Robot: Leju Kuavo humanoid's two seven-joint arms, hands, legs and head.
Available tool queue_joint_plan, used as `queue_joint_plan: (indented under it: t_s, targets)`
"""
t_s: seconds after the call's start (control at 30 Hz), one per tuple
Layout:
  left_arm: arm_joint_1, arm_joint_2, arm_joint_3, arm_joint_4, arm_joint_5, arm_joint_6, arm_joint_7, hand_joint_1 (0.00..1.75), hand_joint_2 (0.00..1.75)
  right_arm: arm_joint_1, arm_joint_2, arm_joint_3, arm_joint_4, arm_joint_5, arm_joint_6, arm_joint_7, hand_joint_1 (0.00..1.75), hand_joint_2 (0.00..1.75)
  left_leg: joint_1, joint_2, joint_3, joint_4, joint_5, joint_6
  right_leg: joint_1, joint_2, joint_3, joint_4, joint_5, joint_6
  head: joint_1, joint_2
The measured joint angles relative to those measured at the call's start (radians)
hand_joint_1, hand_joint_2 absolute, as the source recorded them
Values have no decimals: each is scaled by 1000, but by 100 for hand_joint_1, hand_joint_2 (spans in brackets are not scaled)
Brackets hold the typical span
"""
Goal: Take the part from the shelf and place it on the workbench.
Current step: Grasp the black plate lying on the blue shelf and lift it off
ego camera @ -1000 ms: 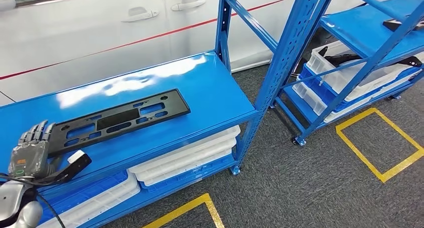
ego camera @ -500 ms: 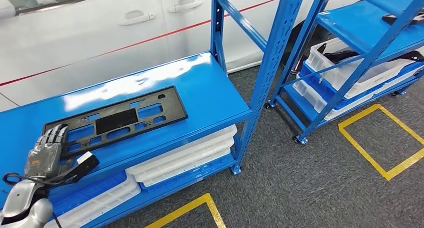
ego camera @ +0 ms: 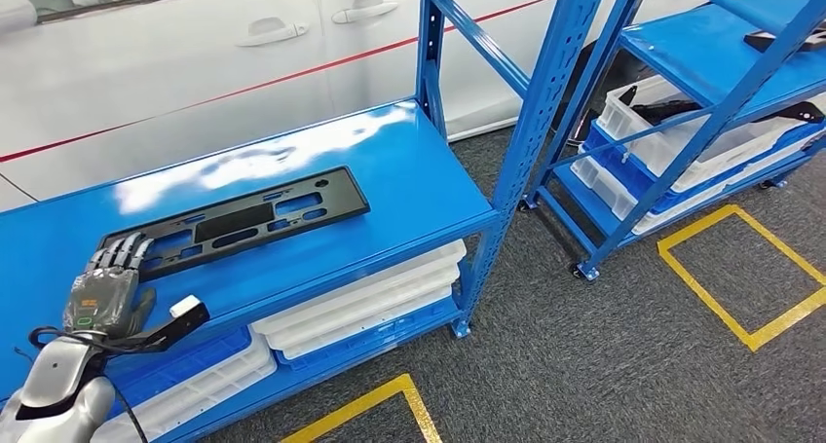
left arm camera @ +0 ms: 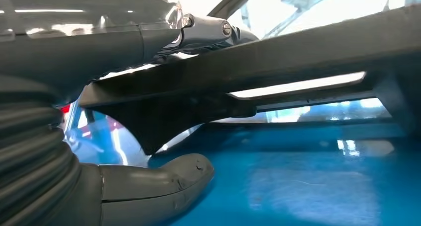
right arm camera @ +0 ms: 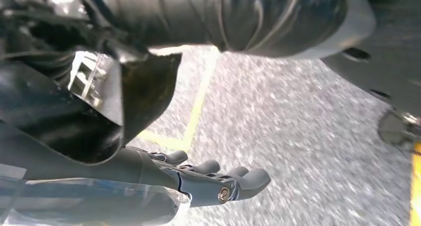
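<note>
Left hand (ego camera: 105, 292) holds the black part's (ego camera: 244, 221) end near the shelf's (ego camera: 390, 166) front edge, fingers over it and thumb below; right hand (right arm camera: 218, 181) hangs with fingers loosely curled, holding nothing; no writing legible.

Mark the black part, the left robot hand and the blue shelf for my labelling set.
black part (ego camera: 255, 214): head view, middle of the panel.
left robot hand (ego camera: 105, 292): head view, back of hand.
blue shelf (ego camera: 409, 166): head view, bare top.

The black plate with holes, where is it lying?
In the head view, the black plate is tilted over the blue shelf, left of centre, with the left hand at its near end.
</note>
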Motion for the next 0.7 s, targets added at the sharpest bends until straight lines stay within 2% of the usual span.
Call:
queue_joint_plan:
  t_s: [0.03, 0.1, 0.27, 0.33, 0.67, 0.7]
  targets:
    - [-7, 1, -10, 0, -11, -7, 3, 0, 175, 0, 0, 0, 0, -1, 7, 9, 0, 87, 0, 0, 0, 0, 0, 1, 0, 0, 0, -1, 2, -2, 0, 0]
    - [-18, 4, -28, 0, -25, -19, 8, 0, 175, 2, 0, 0, 0, 1, 15, 14, 0, 0, 0, 0, 0, 0, 1, 2, 1, 0, 2, -3, 5, 3, 0, 0]
    - [-32, 16, -55, 0, -36, -36, 15, 0, 175, 6, 3, 0, 1, 2, 34, -4, 0, 0, -1, 0, -1, 0, 0, 3, -2, 0, 3, -7, 7, 27, 0, 0]
    - [-35, 23, -64, 0, -41, -40, 18, 0, 175, 5, 4, 0, 2, 2, 35, -5, 0, 0, -1, 0, -1, 0, 0, 3, -3, 0, 2, -7, 7, 33, 0, 0]
    - [-40, 43, -87, 5, -49, -36, 20, 0, 175, 3, 7, 0, 3, 2, 36, -7, 0, 0, 0, 0, -1, -2, 1, 2, -4, 0, 0, -6, 6, 37, 0, 0]
    - [-42, 44, -90, 7, -49, -34, 20, 44, 175, 3, 7, 0, 3, 2, 36, -8, 0, 0, 0, 0, -1, -2, 1, 2, -4, 0, 0, -6, 6, 37, 0, 0]
